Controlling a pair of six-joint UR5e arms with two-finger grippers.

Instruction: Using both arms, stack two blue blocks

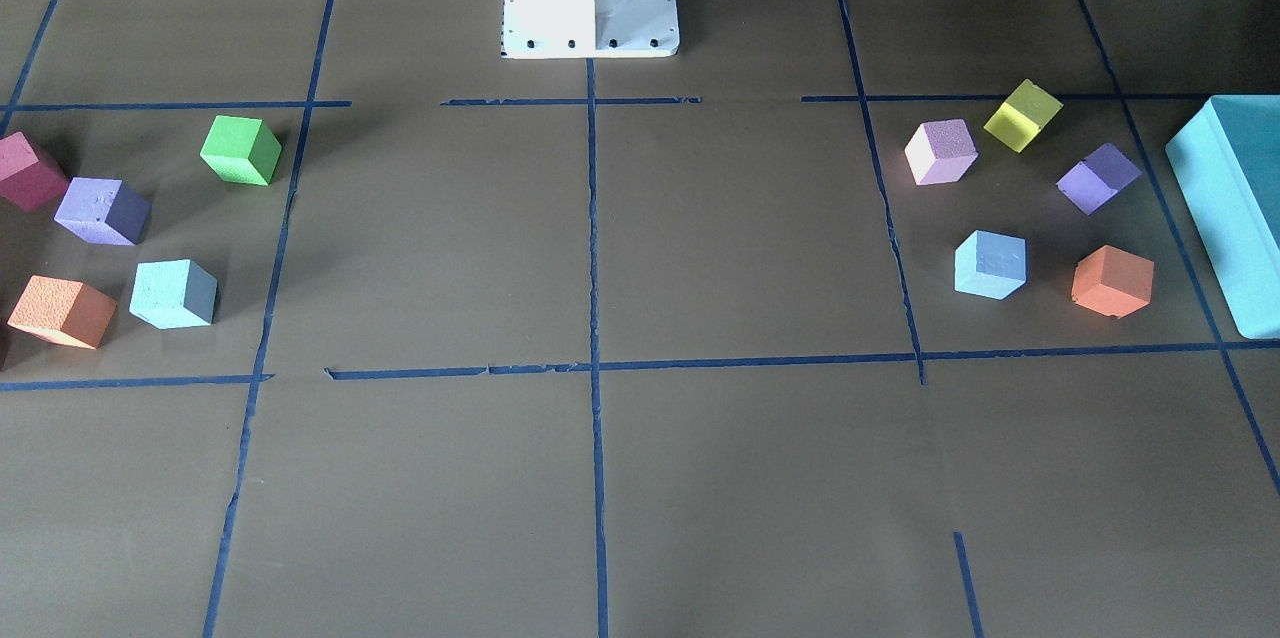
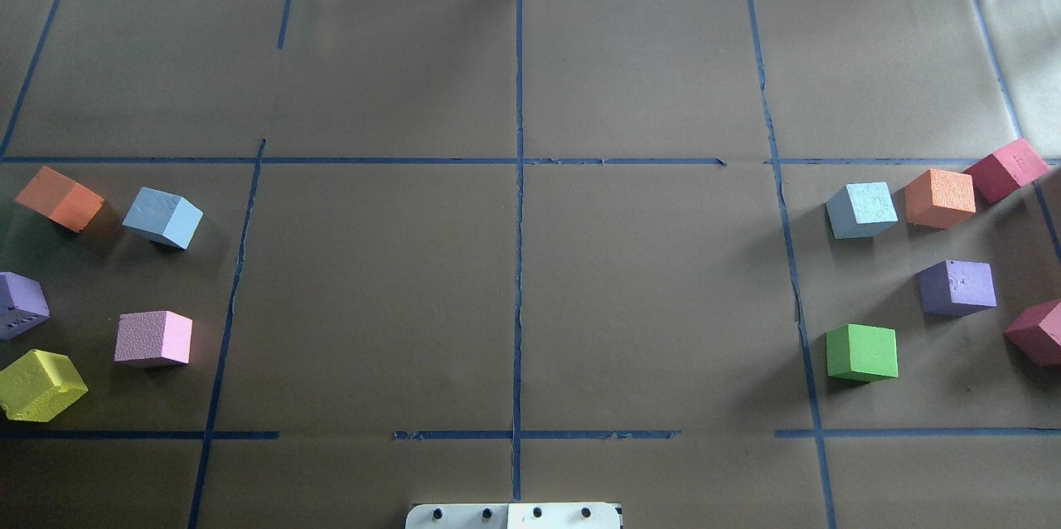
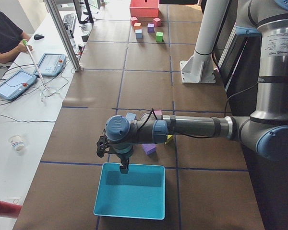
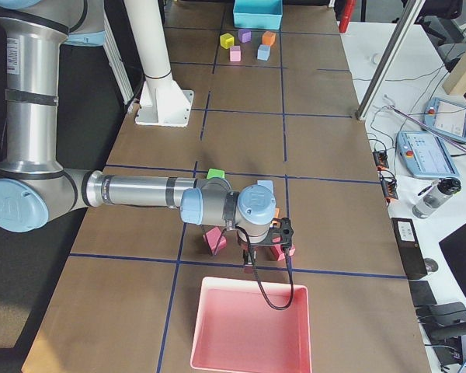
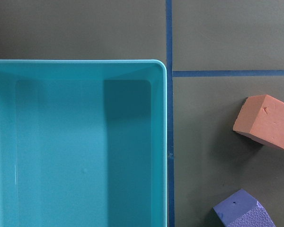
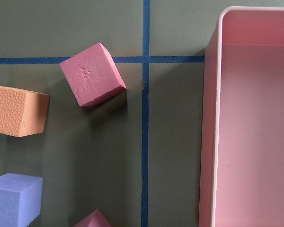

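One blue block (image 2: 163,217) is seen left of the pedestal base (image 2: 514,516) on the worktop (image 2: 373,305), the other blue block (image 2: 862,211) right. The left gripper (image 3: 123,167) and right gripper (image 4: 248,266) fingers' state cannot be told.

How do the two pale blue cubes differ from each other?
The left blue block lies on the robot's left side of the table, the right blue block on its right side. The left blue block is turned more askew to the tape lines; the right blue block sits nearer square to them. Both look the same size and colour, and neither is gripped.
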